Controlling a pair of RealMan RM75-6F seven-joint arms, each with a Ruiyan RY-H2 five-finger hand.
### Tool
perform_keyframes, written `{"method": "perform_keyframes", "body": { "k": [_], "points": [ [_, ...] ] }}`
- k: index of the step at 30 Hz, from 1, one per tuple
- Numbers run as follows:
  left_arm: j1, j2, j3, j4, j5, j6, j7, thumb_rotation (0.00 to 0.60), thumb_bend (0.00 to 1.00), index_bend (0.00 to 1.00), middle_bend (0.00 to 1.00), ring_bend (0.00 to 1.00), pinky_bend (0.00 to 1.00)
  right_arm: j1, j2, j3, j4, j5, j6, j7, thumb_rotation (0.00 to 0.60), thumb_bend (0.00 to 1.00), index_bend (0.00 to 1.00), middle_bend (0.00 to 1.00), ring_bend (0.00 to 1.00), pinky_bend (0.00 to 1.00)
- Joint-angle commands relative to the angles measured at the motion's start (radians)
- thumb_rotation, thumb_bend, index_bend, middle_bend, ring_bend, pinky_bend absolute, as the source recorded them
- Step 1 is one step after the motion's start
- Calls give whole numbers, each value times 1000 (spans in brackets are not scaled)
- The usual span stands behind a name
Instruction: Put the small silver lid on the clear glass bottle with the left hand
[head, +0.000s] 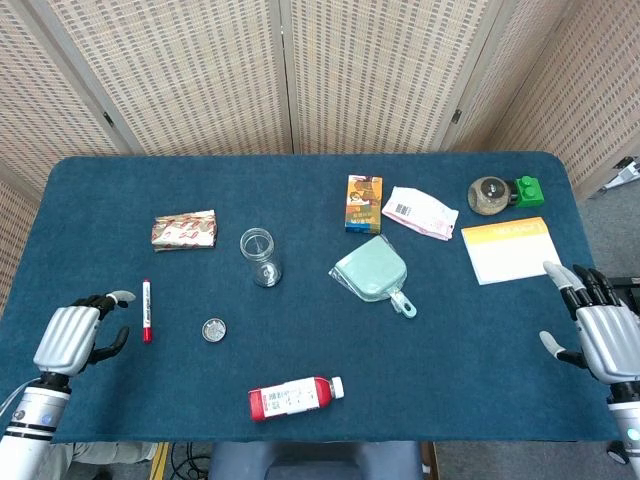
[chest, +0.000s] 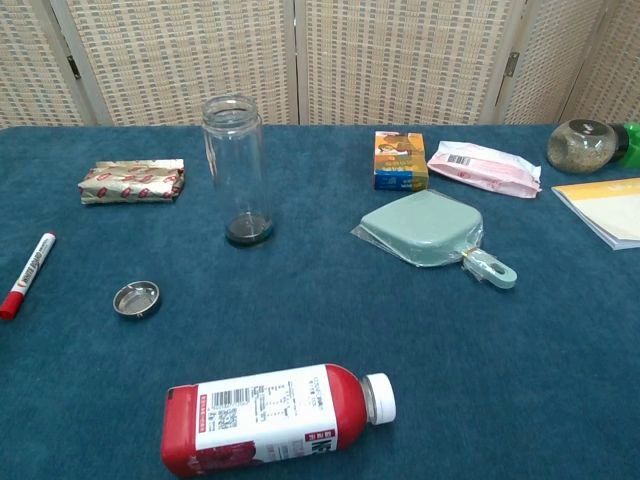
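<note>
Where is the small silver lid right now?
The small silver lid lies on the table's left half, nearer the robot than the upright clear glass bottle, between the red marker and the lying red bottle.

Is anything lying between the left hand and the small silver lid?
Yes. In the head view, a red marker lies on the cloth between the left hand and the small silver lid; otherwise that stretch is bare.

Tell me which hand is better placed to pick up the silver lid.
Left. The left hand rests near the small silver lid, with only the red marker between; the right hand sits across the table.
</note>
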Motion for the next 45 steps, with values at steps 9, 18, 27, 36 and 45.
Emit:
{"method": "perform_keyframes", "body": {
  "k": [9, 18, 27, 36, 45],
  "points": [
    [52, -36, 13, 14, 64, 97, -9, 600, 436, 300, 360, 360, 375, -6, -6, -4, 5, -1, 5, 7, 600, 237, 5, 120, 35, 65],
    [67, -52, 26, 34, 98, 107, -43, 600, 436, 300, 360, 361, 375, -13, -8, -7, 4, -8, 14, 9, 600, 238, 5, 120, 35, 65],
    [-23, -56, 41, 107, 189, -26, -146, 600, 436, 311, 483, 526, 525, -6, -6, -3, 0, -17, 13, 7, 600, 237, 5, 120, 35, 65],
    [-170, -116, 43, 209, 248, -216, -204, 600, 436, 346, 756, 755, 836, -10, -3, -6, -5, -19, 16, 5, 600, 237, 5, 120, 35, 65],
    [-276, -209, 32, 307, 212, -357, -245, 600, 416, 360, 921, 923, 992, -18, 4, -9, -9, -19, 25, 6, 600, 237, 5, 121, 34, 65]
  ]
}}
